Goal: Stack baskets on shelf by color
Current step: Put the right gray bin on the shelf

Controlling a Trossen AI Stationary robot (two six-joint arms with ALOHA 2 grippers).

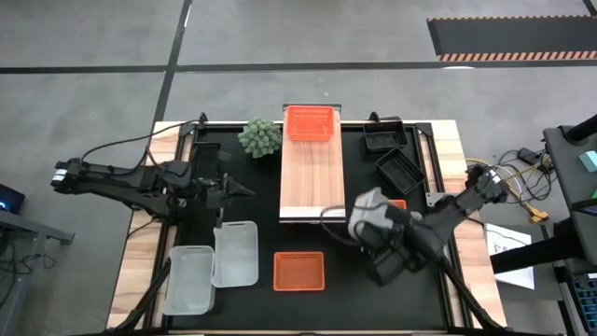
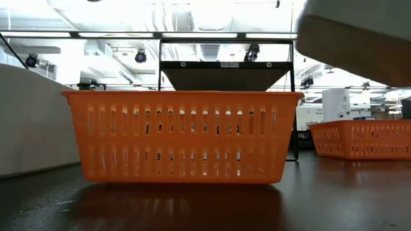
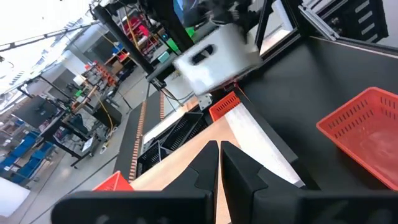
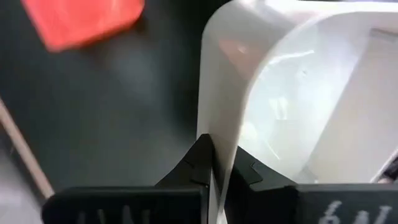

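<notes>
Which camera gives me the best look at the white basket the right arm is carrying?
The right wrist view: the white basket fills the picture, its wall pinched in the right gripper's jaws. The high view shows it small, beside the shelf. The left wrist view shows it blurred, farther off. The low view shows only a blurred corner.

High cam looks straight down; low cam sits at table level, close behind the front red basket [image 2: 183, 136], also seen from above [image 1: 298, 271].
</notes>
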